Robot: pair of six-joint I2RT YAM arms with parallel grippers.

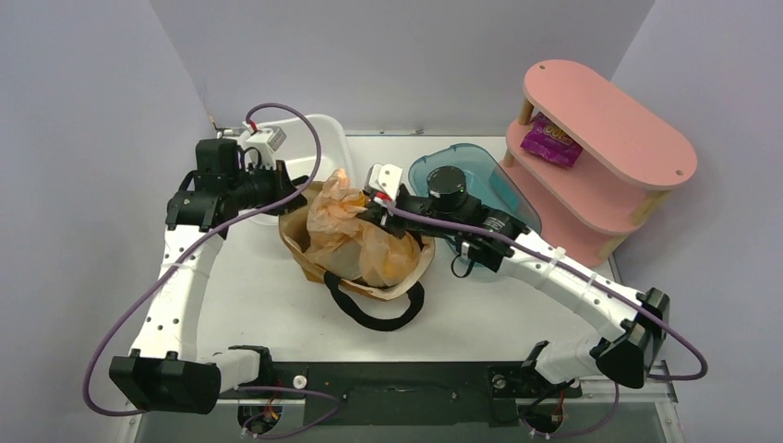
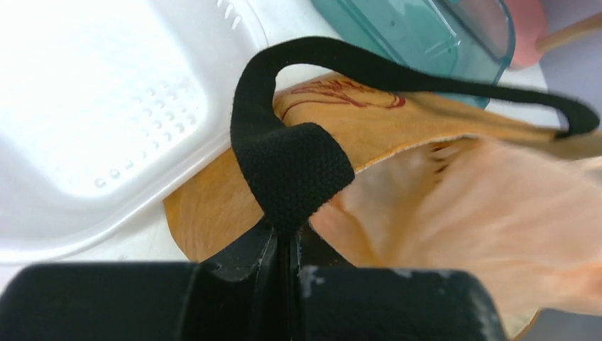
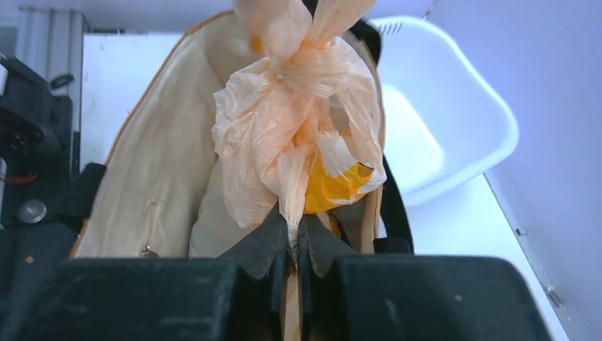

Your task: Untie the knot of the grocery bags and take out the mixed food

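Observation:
The mustard-brown canvas tote [image 1: 309,242] stands open at mid-table. The knotted peach plastic bag [image 1: 360,231] sits inside it. My left gripper [image 1: 300,189] is at the tote's far-left rim. In the left wrist view it [image 2: 289,238] is shut on a black strap [image 2: 291,170] of the tote [image 2: 213,206]. My right gripper [image 1: 377,217] is over the tote's right side. Its wrist view shows it [image 3: 291,238] shut on a twisted strand of the plastic bag [image 3: 284,128], below the knot [image 3: 298,42]. Something yellow [image 3: 330,188] shows through the plastic. Other food is hidden.
A white tub [image 1: 319,148] stands behind the tote, close to the left gripper. A teal tub [image 1: 480,180] lies under the right arm. At the right is a pink shelf [image 1: 600,157] holding a purple packet [image 1: 551,143]. The tote's other strap [image 1: 374,309] loops toward me.

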